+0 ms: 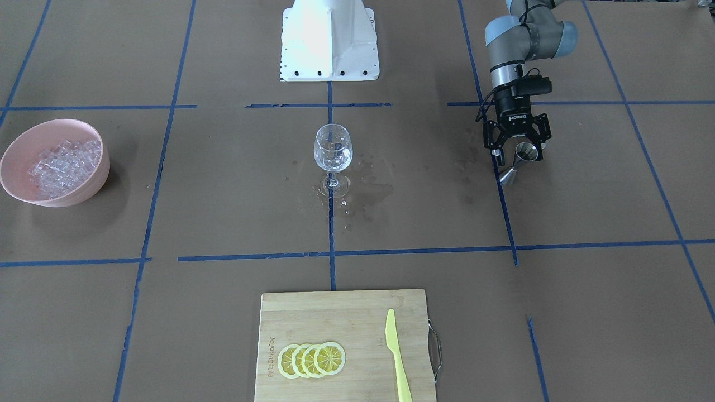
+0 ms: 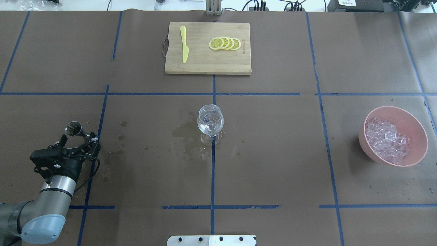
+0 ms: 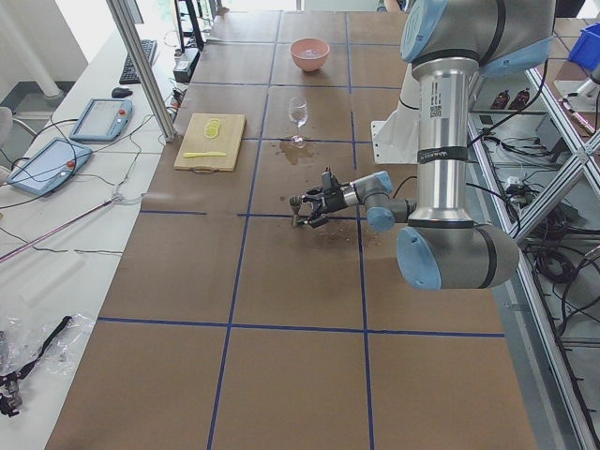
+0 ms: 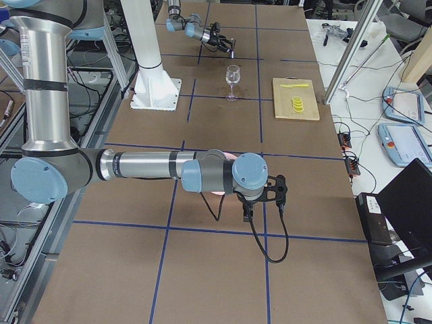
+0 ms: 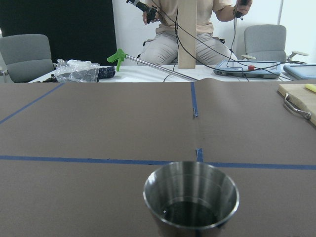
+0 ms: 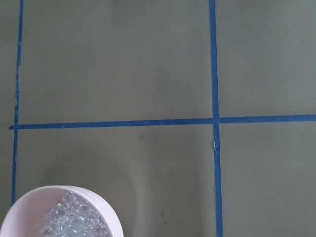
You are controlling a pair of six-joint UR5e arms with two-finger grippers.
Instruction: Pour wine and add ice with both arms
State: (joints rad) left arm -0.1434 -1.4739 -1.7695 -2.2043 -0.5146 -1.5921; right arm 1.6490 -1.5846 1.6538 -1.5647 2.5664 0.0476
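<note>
A clear wine glass [image 1: 333,148] stands mid-table [image 2: 210,119] with a little clear wine in its bowl. My left gripper [image 1: 516,153] lies level near the table [image 2: 78,138], fingers spread wide and open. A steel jigger [image 1: 528,152] stands upright between them and fills the bottom of the left wrist view [image 5: 191,197]. The ice [image 1: 64,164] lies heaped in a pink bowl [image 1: 84,192] at the far side [image 2: 414,126]. My right gripper [image 4: 266,196] shows only in the exterior right view, and it is open. Its wrist view shows the bowl [image 6: 98,202] lower left.
Wet stains [image 1: 368,192] darken the paper around the glass foot. A bamboo cutting board [image 1: 335,318] at the operators' edge carries lemon slices [image 1: 311,359] and a yellow knife [image 1: 396,357]. The white base block [image 1: 329,39] stands behind the glass.
</note>
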